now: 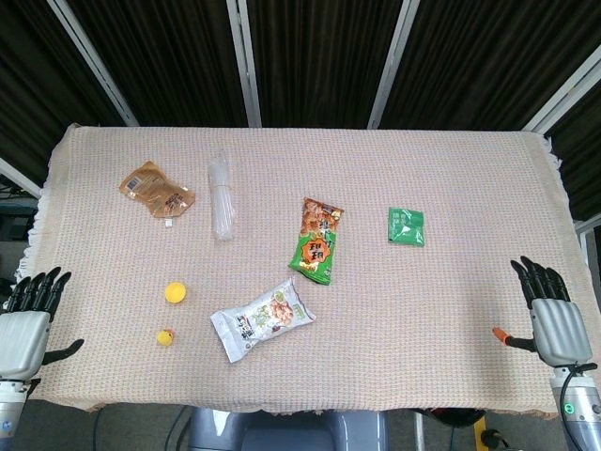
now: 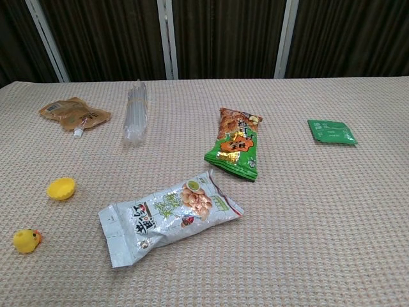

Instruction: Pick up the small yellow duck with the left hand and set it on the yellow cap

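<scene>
Yellow and very small, the duck (image 1: pixel 165 336) sat on the woven cloth (image 1: pixel 451 169) near the front left edge, just in front of the yellow cap (image 1: pixel 174 293) and apart from it. It looked light, rounded and probably soft or rubbery, so a gentle pinch across its body from above seemed the likely hold; too hard a squeeze could have popped it out sideways. At the far left, the left hand (image 1: pixel 23 324) hung off the table edge, fingers spread and empty, well apart from the duck. Counted from left to right: 1 brown pouch (image 1: pixel 156 189), 1 duck, 1 cap, 1 clear plastic bundle (image 1: pixel 221 195), 1 silver snack bag (image 1: pixel 262 318), 1 green-orange snack bag (image 1: pixel 316 241), 1 small green packet (image 1: pixel 406 226). The right hand (image 1: pixel 551 315) was likewise spread and empty.
</scene>
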Available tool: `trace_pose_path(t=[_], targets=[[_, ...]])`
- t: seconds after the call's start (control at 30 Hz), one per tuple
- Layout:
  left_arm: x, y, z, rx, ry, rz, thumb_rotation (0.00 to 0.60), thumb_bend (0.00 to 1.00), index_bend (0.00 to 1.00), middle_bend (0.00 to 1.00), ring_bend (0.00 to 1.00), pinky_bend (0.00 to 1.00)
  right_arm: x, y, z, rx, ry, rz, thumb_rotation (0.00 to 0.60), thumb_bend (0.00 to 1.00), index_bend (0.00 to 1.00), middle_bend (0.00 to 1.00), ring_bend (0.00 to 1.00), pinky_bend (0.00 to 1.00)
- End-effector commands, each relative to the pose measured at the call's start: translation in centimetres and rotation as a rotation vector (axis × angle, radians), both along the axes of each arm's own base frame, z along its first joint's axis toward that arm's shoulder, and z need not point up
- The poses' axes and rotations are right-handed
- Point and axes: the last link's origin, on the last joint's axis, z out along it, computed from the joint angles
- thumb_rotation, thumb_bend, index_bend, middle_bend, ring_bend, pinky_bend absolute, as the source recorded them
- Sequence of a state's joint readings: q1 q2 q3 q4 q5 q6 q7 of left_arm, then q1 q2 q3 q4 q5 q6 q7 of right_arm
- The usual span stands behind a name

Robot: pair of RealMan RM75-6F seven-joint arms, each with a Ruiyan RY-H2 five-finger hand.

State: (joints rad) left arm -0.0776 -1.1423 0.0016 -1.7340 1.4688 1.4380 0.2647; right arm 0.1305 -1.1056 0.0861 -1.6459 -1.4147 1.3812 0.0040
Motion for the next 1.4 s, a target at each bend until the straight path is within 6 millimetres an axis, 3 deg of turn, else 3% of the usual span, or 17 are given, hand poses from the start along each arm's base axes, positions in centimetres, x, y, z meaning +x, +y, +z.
trace_pose_path(t=[0.03,0.17,0.37,0.87,1.4], targets=[[0.4,0.1,-1.1,-0.070,0.009,0.007,0.600,0.09,0.16,0.00,0.00,0.00,0.1,0.0,-0.1,0.004,0.000,0.004,0.600,0.01,0.01,0.00,0.00,0.00],[0.6,0.6,-2.0,-0.117,0.021,0.011,0.600,0.15,0.24,0.00,0.00,0.00,0.2,0.0,-0.2,0.007,0.002,0.007,0.600,0.01,0.01,0.00,0.00,0.00],[1.4,1.3,-3.7,-0.180,0.028,0.014,0.600,0.15,0.30,0.00,0.00,0.00,0.3,-0.1,-0.3,0.006,-0.002,0.009,0.600,0.01,0.01,0.00,0.00,0.00],[3.1,3.5,-9.2,-0.308,0.078,0.008,0.600,0.23,0.34,0.00,0.00,0.00,-0.4,0.4,0.6,-0.020,-0.003,-0.017,0.600,0.01,0.01,0.00,0.00,0.00],[4.2,3.5,-12.0,-0.359,0.094,0.004,0.600,0.23,0.37,0.00,0.00,0.00,-0.1,0.1,0.3,-0.007,-0.008,0.000,0.600,0.01,0.01,0.00,0.00,0.00]])
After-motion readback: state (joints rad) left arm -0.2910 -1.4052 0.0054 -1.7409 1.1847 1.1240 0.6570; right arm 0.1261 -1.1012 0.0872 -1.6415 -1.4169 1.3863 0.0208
